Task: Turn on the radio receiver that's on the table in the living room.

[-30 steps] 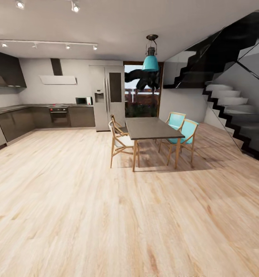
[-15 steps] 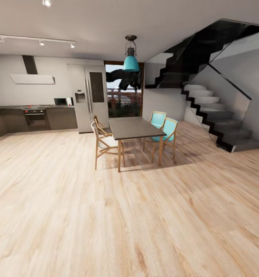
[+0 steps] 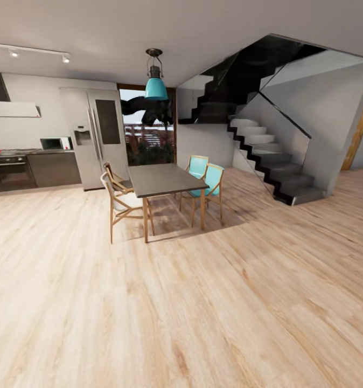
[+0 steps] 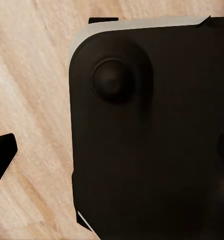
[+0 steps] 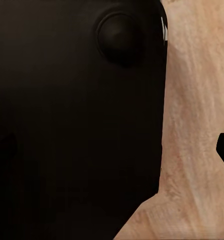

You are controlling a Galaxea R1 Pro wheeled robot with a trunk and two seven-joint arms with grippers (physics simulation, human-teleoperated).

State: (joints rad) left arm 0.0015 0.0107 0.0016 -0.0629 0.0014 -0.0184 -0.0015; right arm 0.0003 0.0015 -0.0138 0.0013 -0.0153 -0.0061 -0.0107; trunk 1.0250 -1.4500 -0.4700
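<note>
Pale wood floor (image 3: 203,302) everywhere, dark dining table (image 3: 165,179) mid-frame, stairs (image 3: 267,161) upper right. No radio receiver here yet, so how it will handle can't be judged. Can't tell either claw's opening.

Base panel (image 4: 151,140): matte black, rounded corner, pale grey-white edge trim
Knob (image 4: 112,79): round black dome set near the corner
Right wrist view: the same black panel (image 5: 77,125), domed stud (image 5: 122,34)

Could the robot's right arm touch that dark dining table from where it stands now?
Probably not. The dining table stands well across the wood floor from the robot, so it would likely have to drive closer first.
</note>
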